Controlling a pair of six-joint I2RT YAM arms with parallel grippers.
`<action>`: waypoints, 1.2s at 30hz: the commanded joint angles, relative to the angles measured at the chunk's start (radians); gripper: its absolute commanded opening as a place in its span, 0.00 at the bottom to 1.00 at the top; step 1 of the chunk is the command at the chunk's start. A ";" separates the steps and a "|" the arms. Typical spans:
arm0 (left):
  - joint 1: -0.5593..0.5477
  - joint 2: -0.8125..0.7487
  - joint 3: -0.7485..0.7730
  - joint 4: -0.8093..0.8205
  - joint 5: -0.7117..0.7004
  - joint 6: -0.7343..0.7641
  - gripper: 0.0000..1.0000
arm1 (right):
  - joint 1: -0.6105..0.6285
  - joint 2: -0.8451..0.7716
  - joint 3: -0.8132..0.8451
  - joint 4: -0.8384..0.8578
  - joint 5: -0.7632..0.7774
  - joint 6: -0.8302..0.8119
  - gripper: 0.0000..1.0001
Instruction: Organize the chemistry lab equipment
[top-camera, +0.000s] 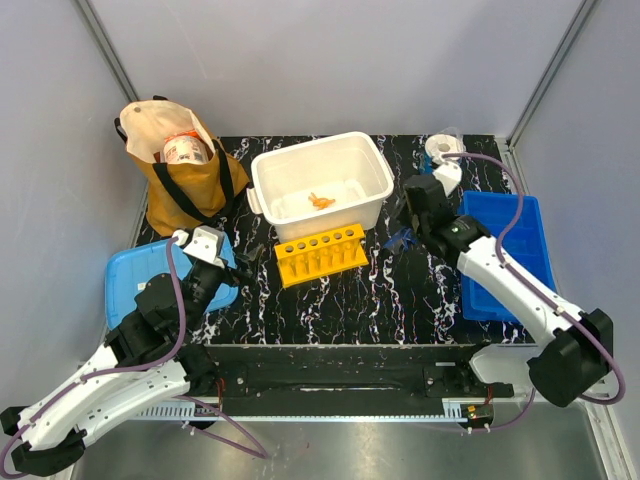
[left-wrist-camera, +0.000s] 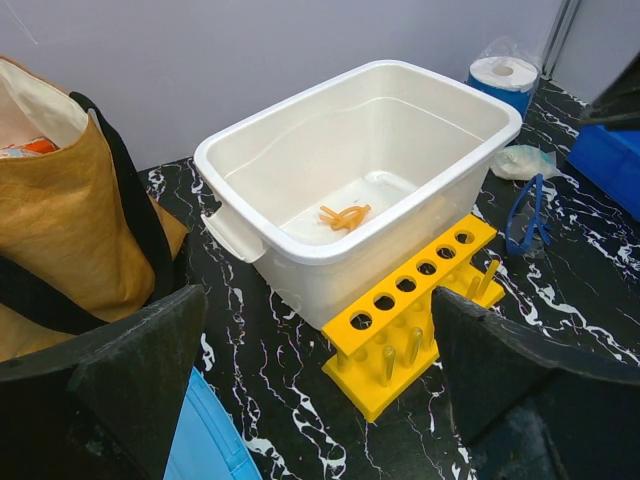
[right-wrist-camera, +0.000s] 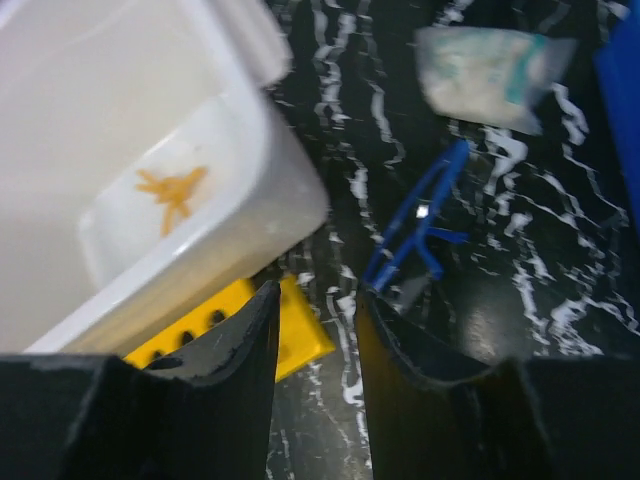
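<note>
From above, the right arm covers most of the glasses (top-camera: 400, 240); only a scrap of blue frame shows off the right end of the tub (top-camera: 345, 222). The right wrist view shows more of them, though blurred. They lie on the bench (top-camera: 380, 290), just beyond the fingertips of the right gripper (right-wrist-camera: 318, 300), whose jaws stand a narrow way apart with nothing between them. The left gripper (left-wrist-camera: 318, 320) gapes wide and holds nothing (it hangs over the front-left of the bench, above a blue lid (top-camera: 125, 285) that its arm half hides). The bag (top-camera: 180, 190) at the back-left corner holds something printed, mostly sunk out of sight.

One orange knot (left-wrist-camera: 343, 215) lies on the tub floor. One packet (right-wrist-camera: 490, 65) lies toward the back-right corner, near one wrapped roll (left-wrist-camera: 503, 72). One yellow rack (left-wrist-camera: 410, 285) with six holes stands just in front of the tub. One blue bin (top-camera: 520, 250) sits along the right edge.
</note>
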 joint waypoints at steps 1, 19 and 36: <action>0.000 -0.004 -0.003 0.051 -0.028 0.010 0.99 | -0.102 -0.002 -0.041 -0.111 0.036 0.126 0.41; 0.000 -0.018 -0.003 0.046 -0.036 0.009 0.99 | -0.297 0.368 0.024 0.045 -0.124 0.194 0.38; 0.000 -0.019 -0.005 0.048 -0.036 0.009 0.99 | -0.305 0.541 0.073 0.070 -0.120 0.208 0.22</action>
